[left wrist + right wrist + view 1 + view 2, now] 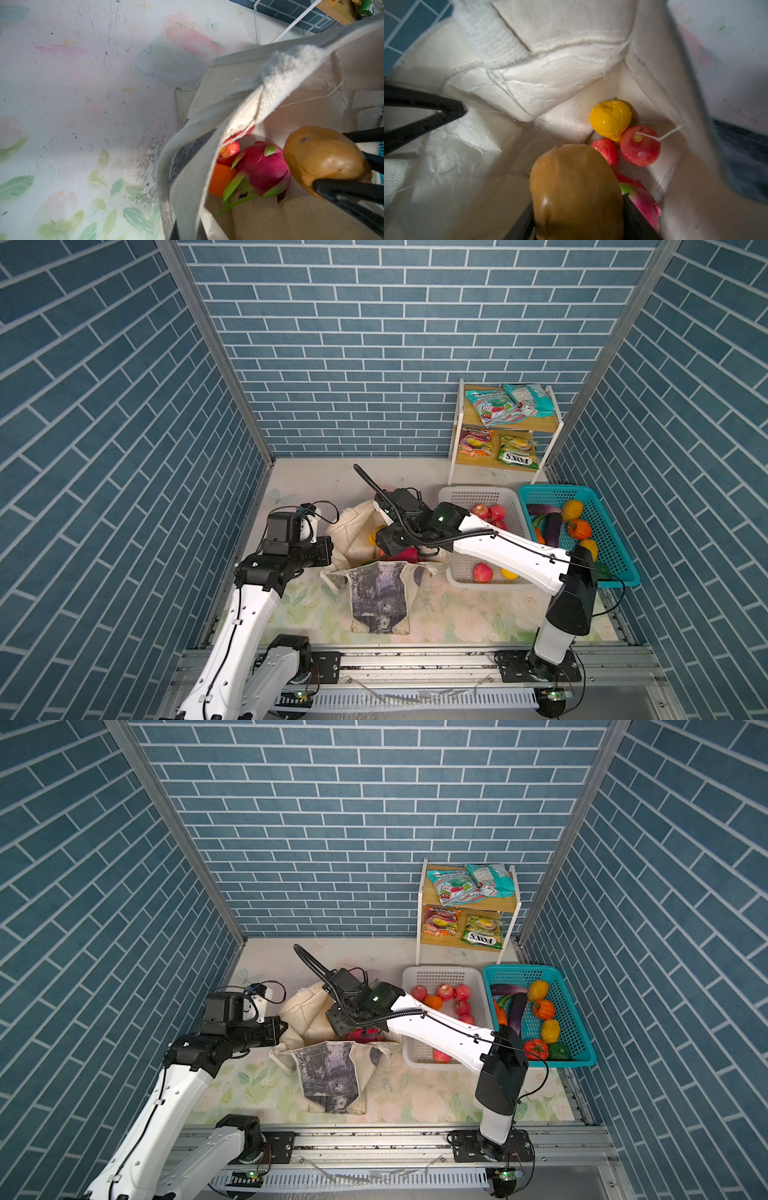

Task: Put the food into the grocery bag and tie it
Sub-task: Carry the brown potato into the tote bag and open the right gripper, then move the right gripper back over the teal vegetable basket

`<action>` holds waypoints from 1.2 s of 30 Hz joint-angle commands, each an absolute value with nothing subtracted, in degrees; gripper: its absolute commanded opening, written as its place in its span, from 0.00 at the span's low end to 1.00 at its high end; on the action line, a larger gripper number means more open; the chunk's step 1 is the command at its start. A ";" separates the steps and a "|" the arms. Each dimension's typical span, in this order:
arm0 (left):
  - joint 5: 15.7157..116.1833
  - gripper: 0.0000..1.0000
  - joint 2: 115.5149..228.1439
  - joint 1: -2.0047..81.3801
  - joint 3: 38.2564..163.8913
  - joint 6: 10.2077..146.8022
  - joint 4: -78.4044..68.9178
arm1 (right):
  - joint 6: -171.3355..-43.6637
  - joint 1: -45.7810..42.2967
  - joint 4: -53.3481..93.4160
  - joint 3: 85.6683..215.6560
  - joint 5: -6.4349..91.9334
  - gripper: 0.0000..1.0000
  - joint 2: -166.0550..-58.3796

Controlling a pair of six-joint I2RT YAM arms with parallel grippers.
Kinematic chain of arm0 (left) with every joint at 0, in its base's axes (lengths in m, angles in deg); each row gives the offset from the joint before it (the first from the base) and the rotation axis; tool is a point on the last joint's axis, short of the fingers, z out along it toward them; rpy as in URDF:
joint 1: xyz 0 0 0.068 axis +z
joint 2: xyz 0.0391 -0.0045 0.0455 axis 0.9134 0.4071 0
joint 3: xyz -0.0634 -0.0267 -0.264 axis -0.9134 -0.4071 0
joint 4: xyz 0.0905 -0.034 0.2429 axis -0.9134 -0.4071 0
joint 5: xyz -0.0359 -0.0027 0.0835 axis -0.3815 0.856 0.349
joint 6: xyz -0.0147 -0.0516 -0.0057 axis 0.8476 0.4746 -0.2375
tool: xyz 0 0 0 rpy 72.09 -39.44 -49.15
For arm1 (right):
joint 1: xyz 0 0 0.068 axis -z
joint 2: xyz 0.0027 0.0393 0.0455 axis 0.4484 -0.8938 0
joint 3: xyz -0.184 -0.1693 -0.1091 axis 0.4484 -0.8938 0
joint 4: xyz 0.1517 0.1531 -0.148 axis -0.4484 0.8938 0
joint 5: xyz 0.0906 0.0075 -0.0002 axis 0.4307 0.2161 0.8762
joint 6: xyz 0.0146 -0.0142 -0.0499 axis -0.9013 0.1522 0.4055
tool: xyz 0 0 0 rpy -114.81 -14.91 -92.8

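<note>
Nearest the robot is the grocery bag (pixel 376 597), with its grey printed side in front and its mouth open. The left gripper (pixel 284 1028) is pinched tight on the bag's left edge and holds the mouth wide. The right gripper (pixel 577 209) is down inside the mouth, and its two fingers squeeze a brown potato (pixel 571 176). The potato's long side seems to point down, away from the wrist. The bag's floor is right under it, so I think the right arm only has to let go.

Under and beside the potato sit a pink dragon fruit (pixel 261 166), two red apples (pixel 639 145), a yellow fruit (pixel 610 118) and an orange (pixel 220 178). The potato may roll off them.

Farther back, more fruit sits in the white basket (pixel 469 491) and vegetables in the teal basket (pixel 552 489). Farthest is a little shelf (pixel 494 461) with snack packets (pixel 498 406). One green packet (pixel 518 456) reads "FOX'S", upside down. The other words are too small to read.
</note>
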State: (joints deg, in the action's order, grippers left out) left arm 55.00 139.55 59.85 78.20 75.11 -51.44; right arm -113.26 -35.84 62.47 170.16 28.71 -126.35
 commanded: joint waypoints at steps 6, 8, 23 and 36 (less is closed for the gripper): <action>54.70 0.00 138.81 60.18 77.70 74.40 -51.35 | -110.28 -35.95 63.79 171.86 27.87 0.63 -127.25; 54.71 0.00 138.80 60.18 77.68 74.38 -51.31 | -109.30 -35.94 65.14 172.62 26.29 0.70 -127.17; 54.74 0.00 138.60 60.18 77.70 74.38 -51.33 | -102.30 -35.64 69.75 177.31 13.40 0.99 -117.09; 54.47 0.00 138.30 60.18 77.60 74.38 -51.07 | -107.37 -4.62 71.97 156.65 -2.71 0.99 -96.38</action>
